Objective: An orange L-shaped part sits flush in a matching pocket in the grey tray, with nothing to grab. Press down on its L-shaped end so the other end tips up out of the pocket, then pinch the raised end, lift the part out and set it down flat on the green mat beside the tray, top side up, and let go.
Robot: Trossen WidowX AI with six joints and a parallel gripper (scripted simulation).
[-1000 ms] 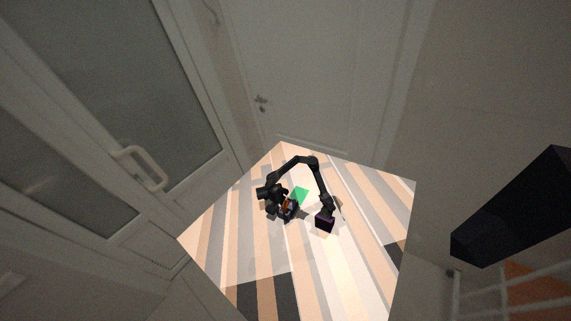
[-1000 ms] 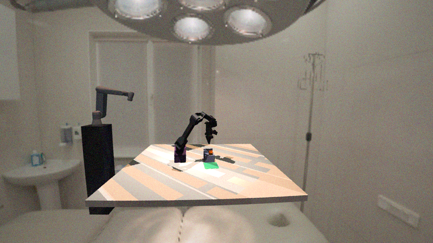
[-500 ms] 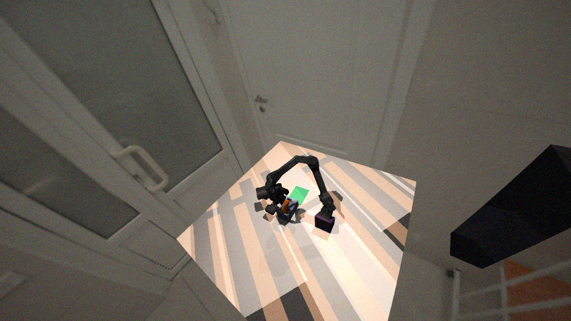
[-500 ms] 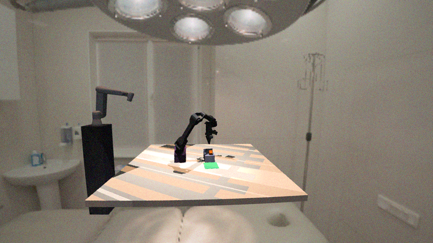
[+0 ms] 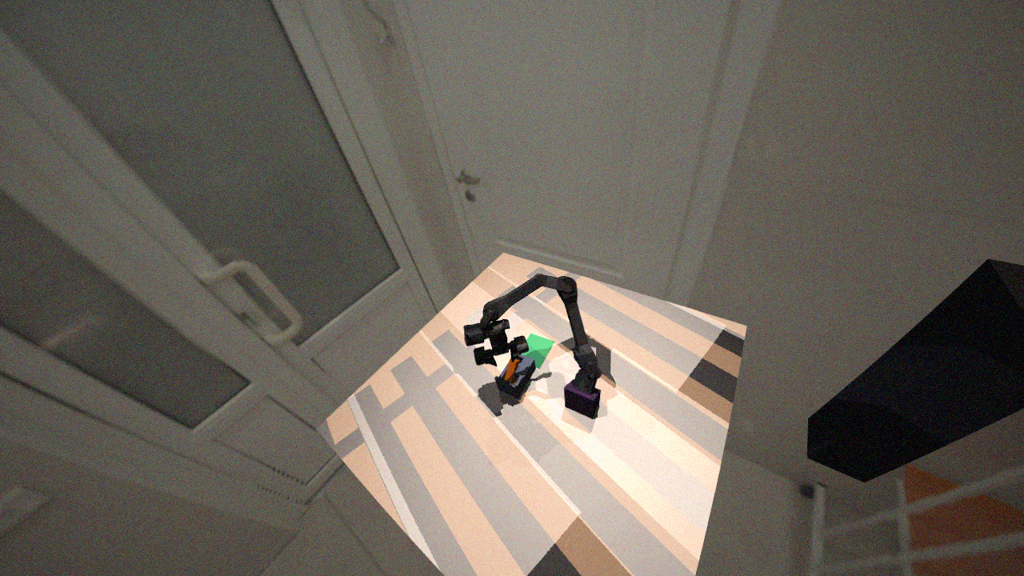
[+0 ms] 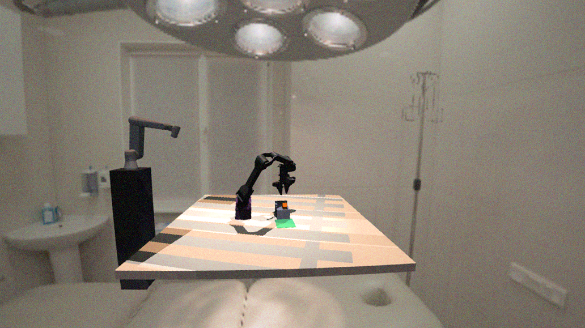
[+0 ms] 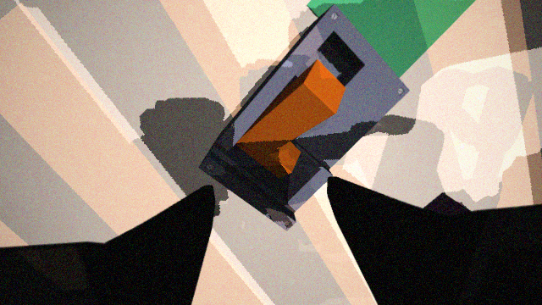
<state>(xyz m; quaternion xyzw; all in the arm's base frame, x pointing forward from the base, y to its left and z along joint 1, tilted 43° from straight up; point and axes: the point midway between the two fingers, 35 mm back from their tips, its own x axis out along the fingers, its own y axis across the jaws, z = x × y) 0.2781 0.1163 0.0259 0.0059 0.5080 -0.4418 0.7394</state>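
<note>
The orange part [image 5: 511,370] [image 6: 284,205] [image 7: 296,106] is tipped in the grey tray [image 5: 517,391] [image 6: 282,214] [image 7: 360,106]. In the wrist view its end toward the mat stands raised above the tray top, and its L-shaped end is down in the shaded pocket. The green mat [image 5: 537,347] [image 6: 286,223] [image 7: 394,34] lies beside the tray, past the raised end; nothing rests on it. My gripper [image 6: 283,192] [image 7: 271,189] is open and empty, pointing down above the tray. In the wrist view its fingertips are on the L-shaped-end side, away from the raised end.
The arm's base [image 5: 582,401] [image 6: 242,208] stands on the striped table [image 5: 458,494] [image 6: 217,265], to one side of the tray. A black pedestal [image 6: 134,215] with another arm [image 6: 137,138] stands beyond the table. A large lamp [image 6: 285,25] hangs at the top of the exterior view.
</note>
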